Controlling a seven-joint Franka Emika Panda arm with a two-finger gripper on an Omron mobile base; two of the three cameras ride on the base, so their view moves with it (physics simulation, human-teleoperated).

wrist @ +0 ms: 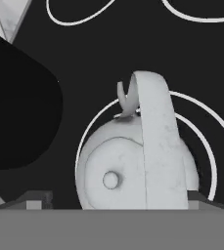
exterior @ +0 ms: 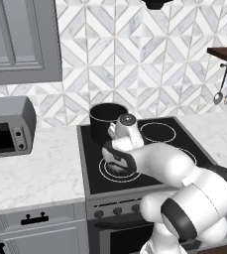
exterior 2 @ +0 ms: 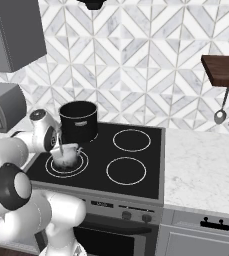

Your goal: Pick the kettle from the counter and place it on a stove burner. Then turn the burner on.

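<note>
The small silver-grey kettle (exterior 2: 66, 156) (wrist: 133, 166) stands upright on the front-left stove burner (exterior 2: 82, 167) (exterior: 106, 173) (wrist: 209, 132), inside its two white rings. My gripper (exterior 2: 61, 148) (wrist: 118, 199) hangs right over the kettle and is open. Its fingertips (wrist: 35, 199) stand wide apart on either side of the arched handle, without touching it. In the left base view my hand (exterior: 118, 159) covers the kettle. The white marble counter (exterior: 35, 168) (exterior 2: 206, 165) runs on both sides of the stove.
A tall black pot (exterior: 106, 119) (exterior 2: 78, 120) (wrist: 20, 112) stands on the rear-left burner, close behind the kettle. A toaster oven (exterior: 6, 131) sits on the left counter. The stove knobs (exterior: 117, 211) (exterior 2: 136, 216) line the front panel. Utensils (exterior 2: 226, 112) hang at the right.
</note>
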